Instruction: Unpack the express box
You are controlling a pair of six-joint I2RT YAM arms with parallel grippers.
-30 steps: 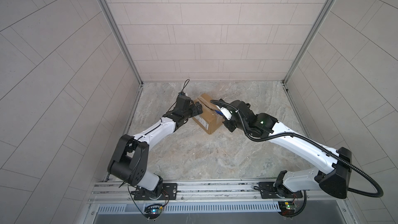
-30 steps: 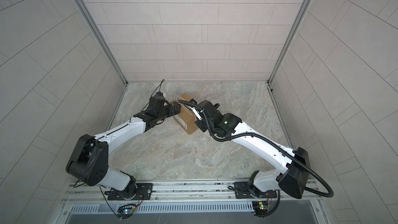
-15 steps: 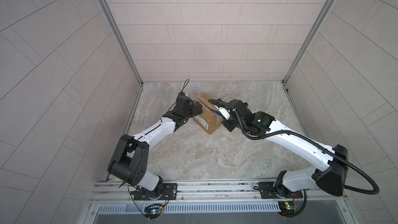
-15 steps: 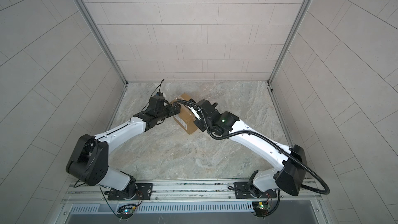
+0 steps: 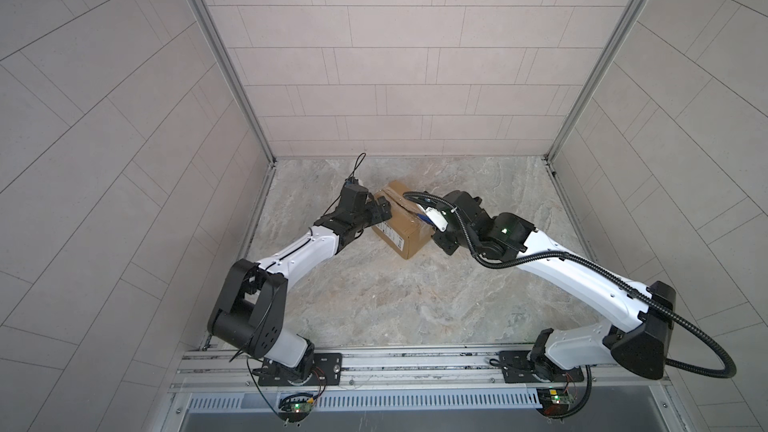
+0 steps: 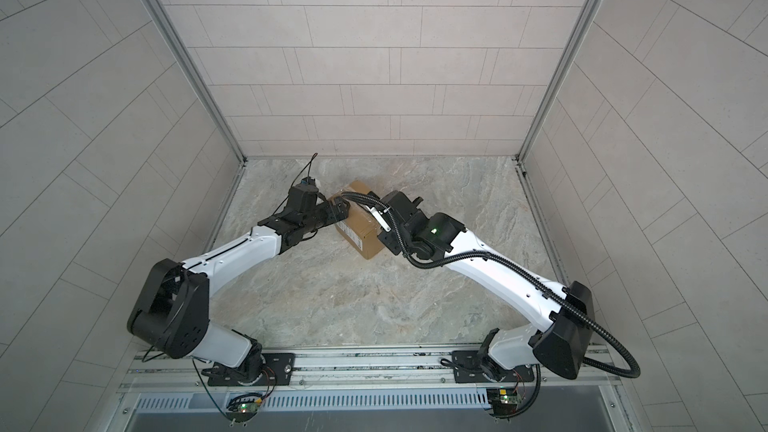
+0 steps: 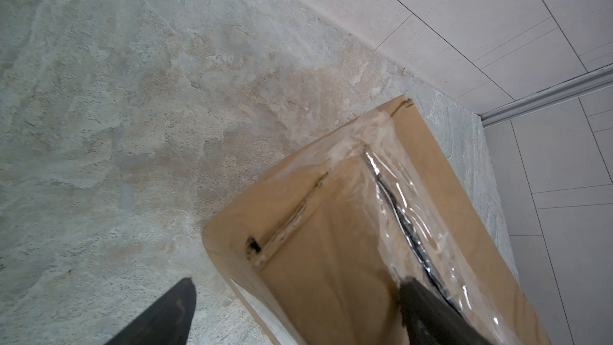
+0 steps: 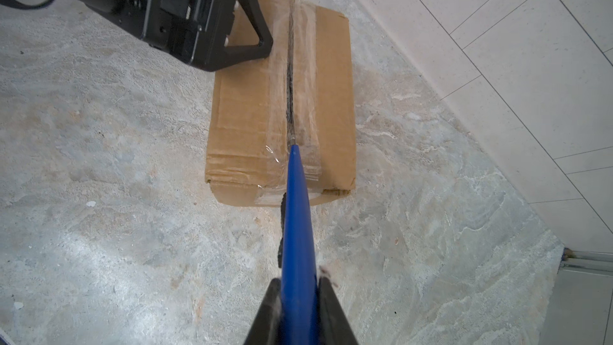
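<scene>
The express box [image 5: 401, 224] [image 6: 360, 229], a small brown carton, lies on the stone floor between both arms. Clear tape runs along its top seam [image 8: 292, 87], and a dark slit shows down that seam. My right gripper [image 8: 298, 288] [image 5: 437, 229] is shut on a blue utility knife [image 8: 297, 227], whose tip touches the seam near the box's closer end. My left gripper [image 7: 297, 293] [image 5: 380, 211] stands open at the far end. One of its fingers [image 8: 260, 39] rests on the box top beside the seam. The other is over the floor, apart from the box's side.
The back wall [image 5: 399, 118] rises close behind the box, and the left side wall with its metal rail [image 5: 259, 201] is near the left arm. A white label [image 5: 395, 238] shows on the box's front side. Bare stone floor [image 5: 415, 305] stretches toward the arm bases.
My right arm's wrist has shifted slightly toward the box with the knife still on the seam. The box and the left arm have not moved.
</scene>
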